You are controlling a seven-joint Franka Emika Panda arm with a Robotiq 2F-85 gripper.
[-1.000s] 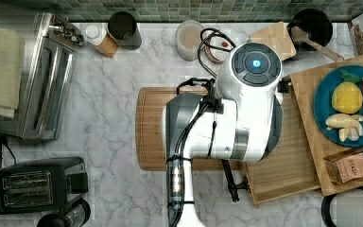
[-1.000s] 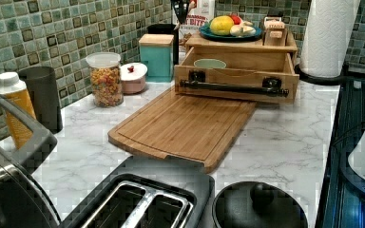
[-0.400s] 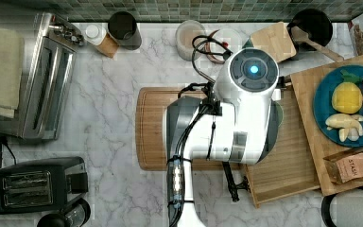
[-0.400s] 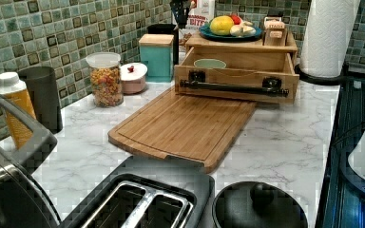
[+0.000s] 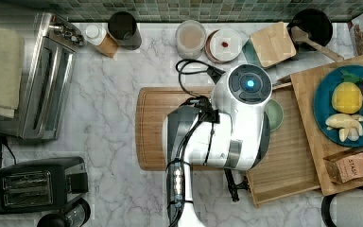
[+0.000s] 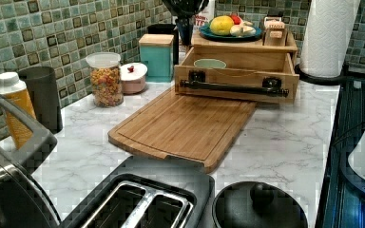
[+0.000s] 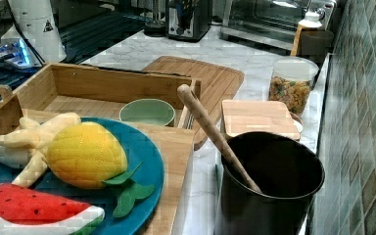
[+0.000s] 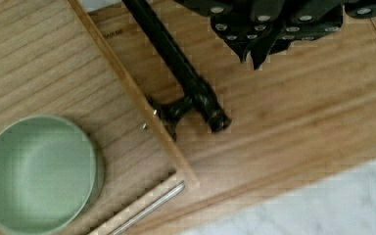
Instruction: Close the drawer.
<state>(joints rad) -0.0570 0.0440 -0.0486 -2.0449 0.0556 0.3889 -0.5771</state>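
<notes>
The drawer [image 5: 288, 156] is a shallow bamboo tray that stands pulled out from under the wooden top, over the cutting board [image 5: 153, 127]. A long black bar handle [image 6: 233, 88] runs across its front. A green bowl [image 6: 209, 63] sits inside it near one corner. My arm [image 5: 231, 123] hangs over the drawer's front edge and hides most of the handle in the top view. In the wrist view my gripper [image 8: 262, 41] is above the cutting board [image 8: 298, 98], just outside the handle [image 8: 176, 63] and apart from it. The bowl [image 8: 36, 171] lies behind the drawer's front rim.
A blue fruit plate [image 5: 350, 106] and a tea box [image 5: 352, 165] rest on the wooden top. A pasta jar [image 6: 105, 78], a pink lidded pot [image 6: 133, 76] and a teal box [image 6: 157, 57] line the tiled wall. A black utensil pot [image 7: 269, 186] holds a wooden spoon. A toaster [image 5: 33, 184] stands on the top view's left.
My arm's head has shifted toward the top view's bottom, over the drawer's front edge. The drawer stands where it was.
</notes>
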